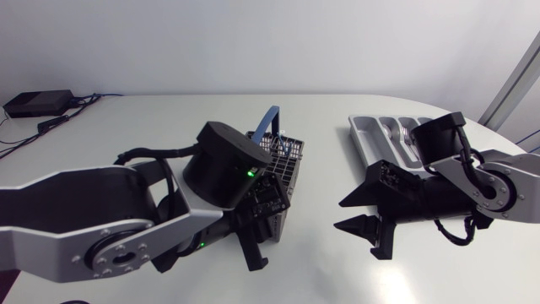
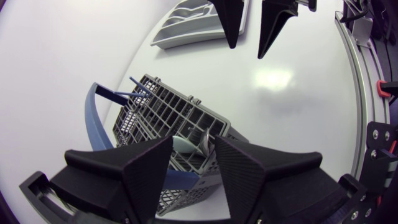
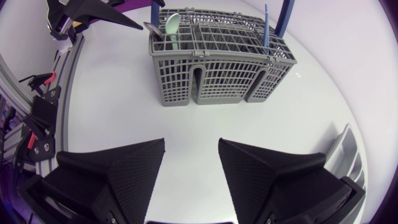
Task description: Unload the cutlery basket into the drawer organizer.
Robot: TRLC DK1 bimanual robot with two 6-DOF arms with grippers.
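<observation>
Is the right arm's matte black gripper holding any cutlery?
No: the right gripper is open, only bare white table between its fingers; the grey lattice cutlery basket stands ahead of it.

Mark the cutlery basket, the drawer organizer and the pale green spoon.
cutlery basket (image 3: 211,78): right wrist view, front wall.
drawer organizer (image 2: 186,38): left wrist view, near wall.
pale green spoon (image 3: 173,25): right wrist view, bowl.

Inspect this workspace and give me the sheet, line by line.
Surface: white table, glossy.
Job's things: grey cutlery basket upright, green spoon in one end; drawer organizer holds some cutlery.
Clutter: black box at the far left corner.
Tools: left tool open above the basket's spoon end; right tool open over bare table between basket and organizer.
Cables: black leads by that box.
Surroundings: nothing seen.
</observation>
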